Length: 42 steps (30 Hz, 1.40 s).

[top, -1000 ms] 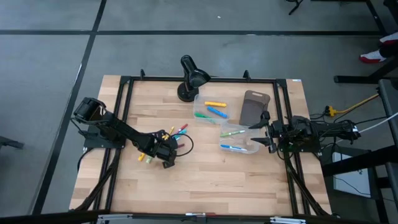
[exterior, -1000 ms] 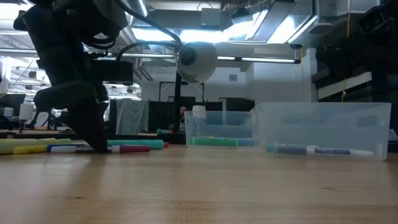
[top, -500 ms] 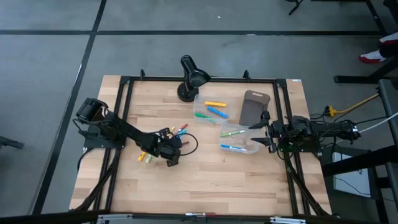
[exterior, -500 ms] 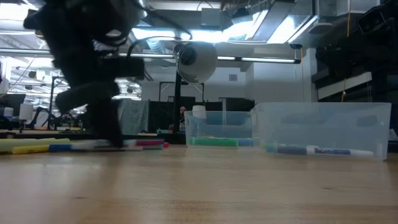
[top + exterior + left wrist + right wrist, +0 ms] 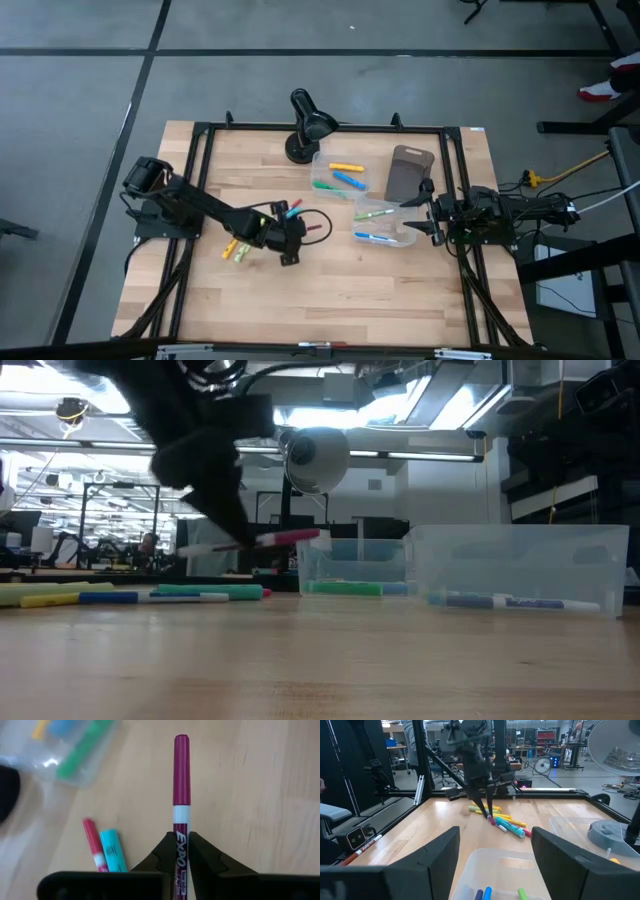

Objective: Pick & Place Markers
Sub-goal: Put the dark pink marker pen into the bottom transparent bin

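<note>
The left pincer (image 5: 181,851) is clamped on a magenta dry-erase marker (image 5: 181,780), gripping it around its middle so that the capped length juts straight out ahead of the fingers. In the low view the marker (image 5: 285,539) hangs clear of the wooden table (image 5: 330,290), a little above the loose markers (image 5: 130,596) lying in a row on it. So the pick looks done and the carry is in hand. The next move calls for swinging the load across to one of the two clear plastic bins (image 5: 385,225) and lowering it inside before letting go; the near bin's rim stands taller than the marker's present height, so some lift is probably needed.

The markers are slim smooth cylinders with coloured caps, liable to roll. The bins are thin-walled, glossy and rounded at the corners. The table is pale planked wood with a matte grain.

The right pincer (image 5: 428,216) waits beside the bins, its fingers spread wide apart and empty.
</note>
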Available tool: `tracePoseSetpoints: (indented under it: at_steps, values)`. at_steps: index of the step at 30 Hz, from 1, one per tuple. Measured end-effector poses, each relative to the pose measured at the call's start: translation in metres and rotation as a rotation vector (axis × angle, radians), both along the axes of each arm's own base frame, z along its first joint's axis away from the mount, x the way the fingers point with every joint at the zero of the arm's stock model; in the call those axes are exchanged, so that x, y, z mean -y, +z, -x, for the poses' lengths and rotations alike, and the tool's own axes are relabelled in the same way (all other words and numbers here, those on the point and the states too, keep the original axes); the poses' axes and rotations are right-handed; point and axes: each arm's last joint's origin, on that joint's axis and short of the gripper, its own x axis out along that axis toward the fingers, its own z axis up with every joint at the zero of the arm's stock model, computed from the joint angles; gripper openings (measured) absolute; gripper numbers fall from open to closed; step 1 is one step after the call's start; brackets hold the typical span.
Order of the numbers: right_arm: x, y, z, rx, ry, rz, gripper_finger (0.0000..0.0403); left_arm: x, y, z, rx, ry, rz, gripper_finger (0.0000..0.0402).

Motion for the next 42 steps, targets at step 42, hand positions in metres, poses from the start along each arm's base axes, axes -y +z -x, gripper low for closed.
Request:
tracePoseSetpoints:
  at_steps: [42]
  values:
    - [0.000,0.000,0.000,0.000,0.000,0.000,0.0244,-0.044,0.055,-0.057,0.530,-0.156,-0.038,0.0028]
